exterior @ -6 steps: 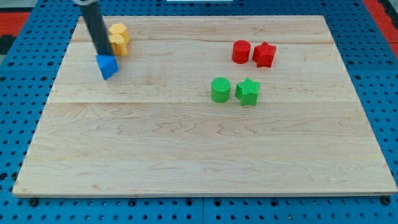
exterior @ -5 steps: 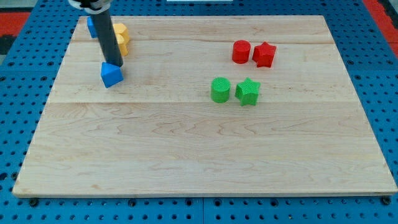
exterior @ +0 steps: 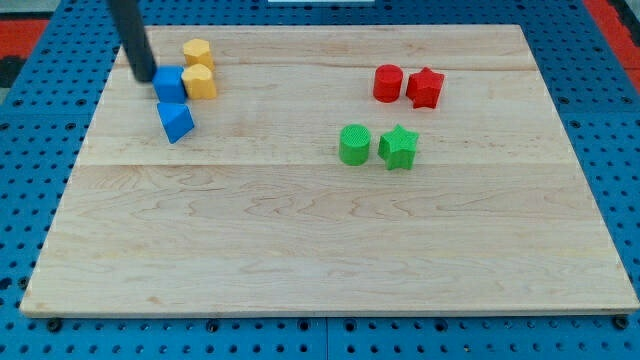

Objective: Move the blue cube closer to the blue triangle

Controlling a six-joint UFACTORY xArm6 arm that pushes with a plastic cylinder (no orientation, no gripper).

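The blue cube sits at the view's upper left of the wooden board. The blue triangle lies just below it, nearly touching. My tip is at the cube's left edge, touching or nearly touching it; the dark rod rises up and to the left out of the view.
Two yellow blocks stand right of the cube, one against it and one above. A red cylinder and red star sit at the upper right. A green cylinder and green star lie below them.
My tip moved from beside the blue triangle up and left to the cube's left side. The blue cube has slid down and right, now lying next to the triangle and a yellow block.
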